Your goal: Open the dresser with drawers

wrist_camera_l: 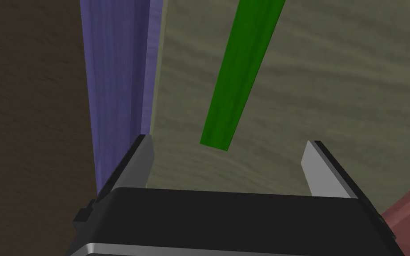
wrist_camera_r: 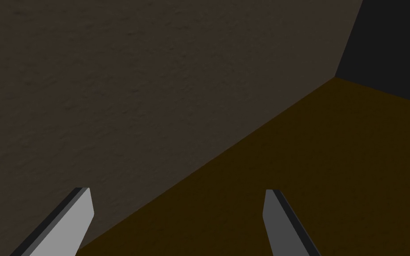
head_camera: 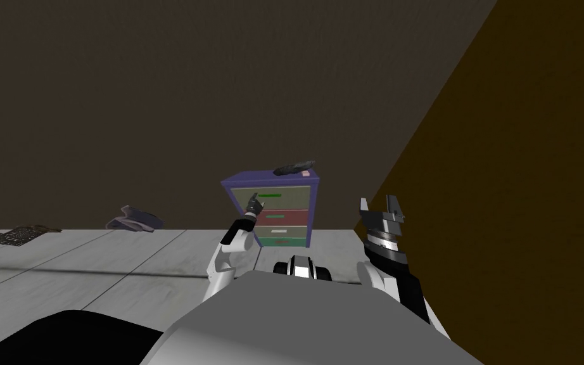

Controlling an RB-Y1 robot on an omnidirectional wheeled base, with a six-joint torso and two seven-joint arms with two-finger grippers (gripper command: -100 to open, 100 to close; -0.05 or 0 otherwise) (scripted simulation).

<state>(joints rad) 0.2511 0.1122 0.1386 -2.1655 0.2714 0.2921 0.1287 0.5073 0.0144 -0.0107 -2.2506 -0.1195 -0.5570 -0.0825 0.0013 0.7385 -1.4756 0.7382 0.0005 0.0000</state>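
Left claw [wrist_camera_l: 227, 146] gapes before one green handle [wrist_camera_l: 239, 75] on seemingly four-drawer dresser [head_camera: 287, 218].

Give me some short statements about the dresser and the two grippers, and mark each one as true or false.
1. The left gripper is open in front of the top drawer. True.
2. Its fingers are shut on the green handle. False: the fingers stand apart, and the handle's end shows between them, not gripped.
3. The dresser has a purple frame. True.
4. The right gripper holds a drawer handle. False: it is open and raised off to the dresser's side, holding nothing.
5. A dark object lies on top of the dresser. True.
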